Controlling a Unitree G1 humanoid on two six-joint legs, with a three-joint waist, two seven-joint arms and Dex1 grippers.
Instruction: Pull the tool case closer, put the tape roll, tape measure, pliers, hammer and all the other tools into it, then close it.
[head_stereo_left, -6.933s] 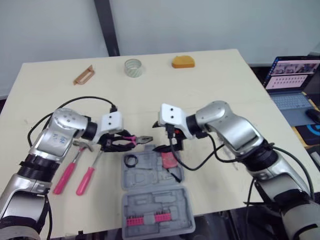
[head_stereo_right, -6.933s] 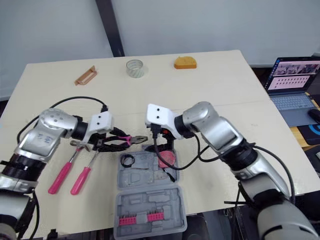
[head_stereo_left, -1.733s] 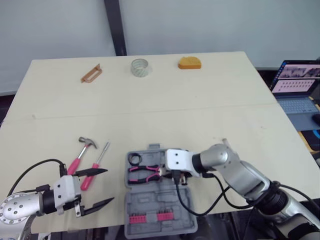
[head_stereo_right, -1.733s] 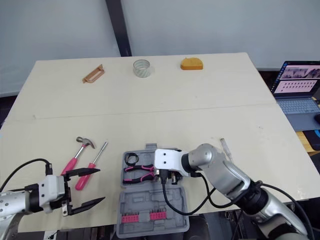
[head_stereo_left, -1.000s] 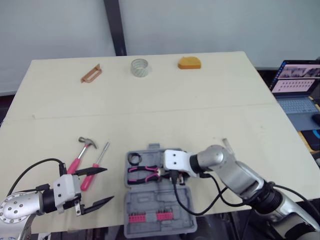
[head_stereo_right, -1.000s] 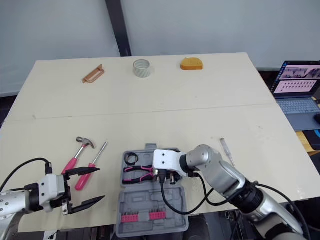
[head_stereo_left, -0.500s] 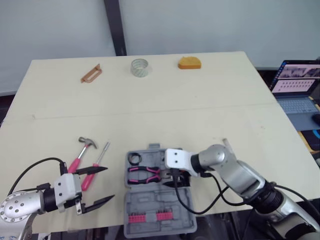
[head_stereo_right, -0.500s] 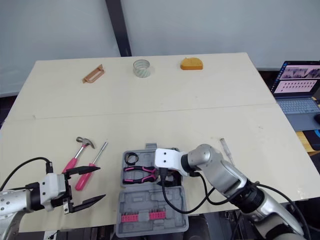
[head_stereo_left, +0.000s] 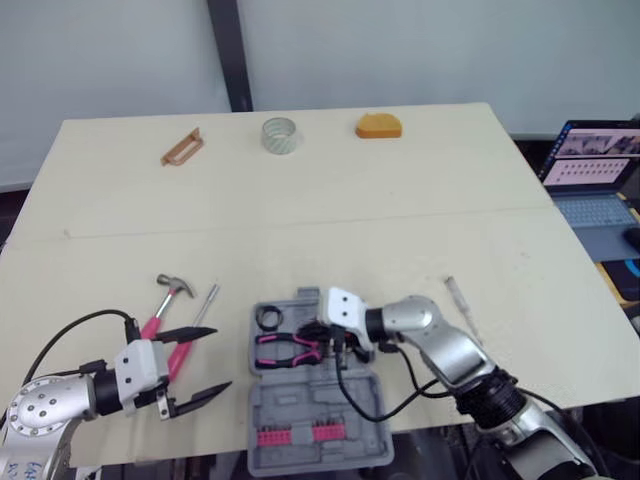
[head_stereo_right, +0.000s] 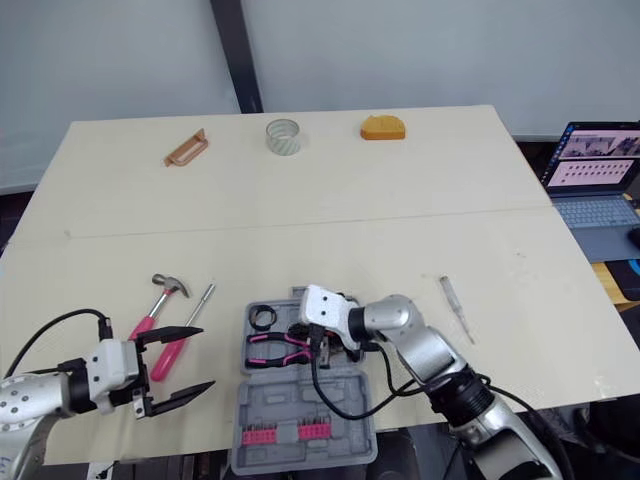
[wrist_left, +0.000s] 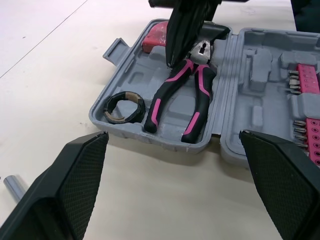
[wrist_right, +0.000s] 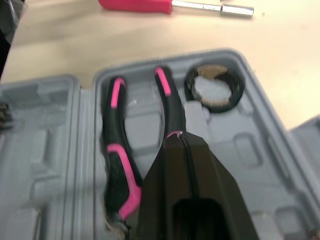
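The grey tool case (head_stereo_left: 300, 402) lies open at the table's front edge. Pink-and-black pliers (head_stereo_left: 285, 348) and a small black tape roll (head_stereo_left: 267, 318) lie in its far half. My right gripper (wrist_right: 176, 136) is shut with nothing between its fingers, its tip just over the pliers (wrist_left: 185, 95) near their pivot. My left gripper (head_stereo_left: 220, 358) stands open to the case's left, beside the pink-handled screwdriver (head_stereo_left: 188, 338) and hammer (head_stereo_left: 165, 295). A clear tape roll (head_stereo_left: 280, 133) and an orange sponge sit at the far edge.
A brown wooden piece (head_stereo_left: 181, 148) lies at the far left. A thin metal tool (head_stereo_left: 460, 305) rests right of the case. A strip of pink bits (head_stereo_left: 298, 437) lies in the case's near half. A laptop (head_stereo_left: 590, 170) stands beyond the table's right edge.
My right gripper shut over the pliers, and its arm swung lower. The pliers went from my left gripper into the case. My left gripper moved a good way toward the screwdriver.
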